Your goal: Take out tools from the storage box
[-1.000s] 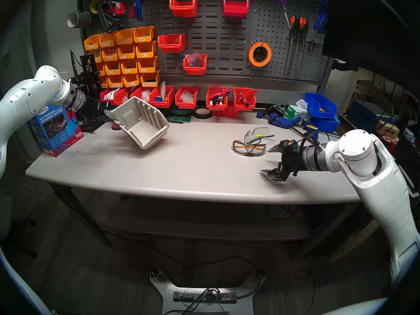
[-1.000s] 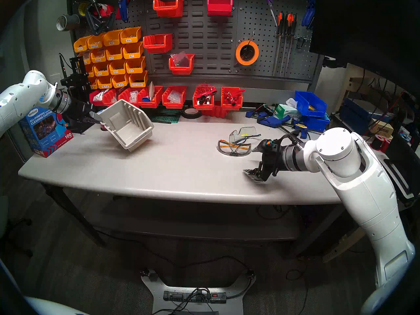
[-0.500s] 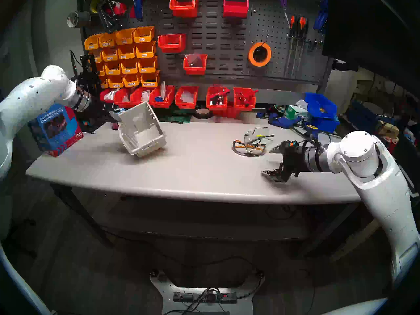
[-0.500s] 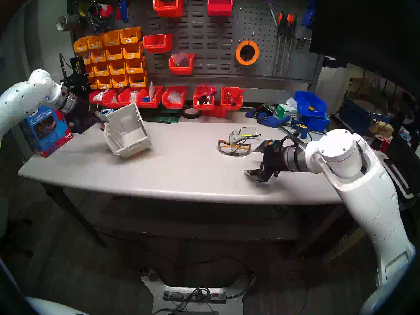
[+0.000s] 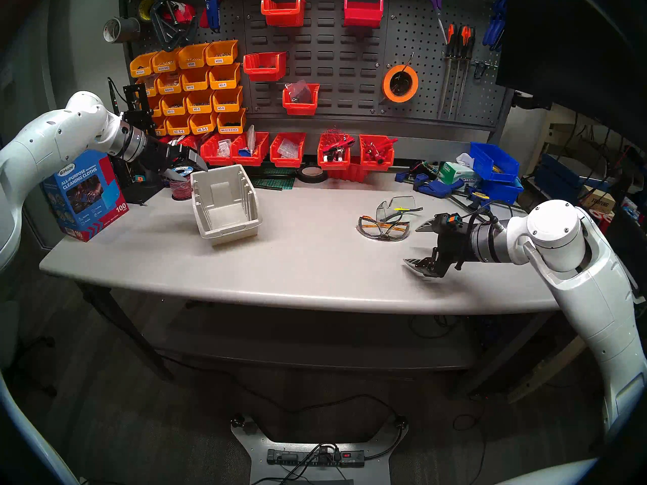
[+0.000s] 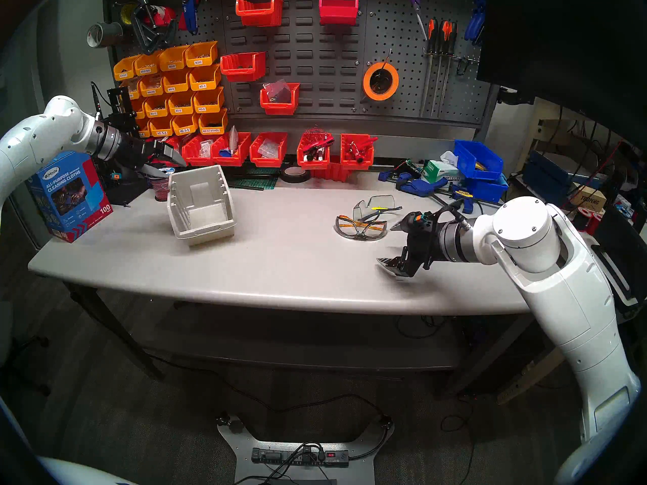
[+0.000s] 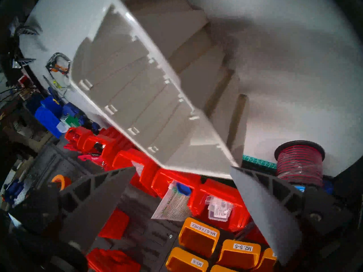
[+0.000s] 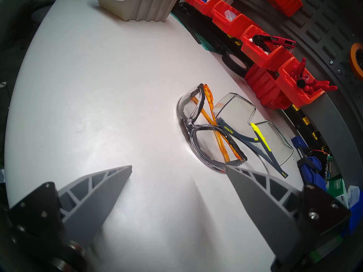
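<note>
The beige storage box stands upright and empty on the left half of the table; it also shows in the right head view, the left wrist view and the right wrist view. My left gripper is open, just above and behind the box's back left corner. The orange-armed glasses and the grey-and-yellow glasses lie overlapping on the table's right half. My right gripper is open and empty, low over the table beside them.
A blue cleaning-cloth carton and a red wire spool stand left of the box. Red bins and a black tape roll line the back. Blue bins and clamps crowd the back right.
The left gripper turned the tilted box upright, set it on the table and opened off it. The right gripper stayed nearly still; the glasses have not moved.
</note>
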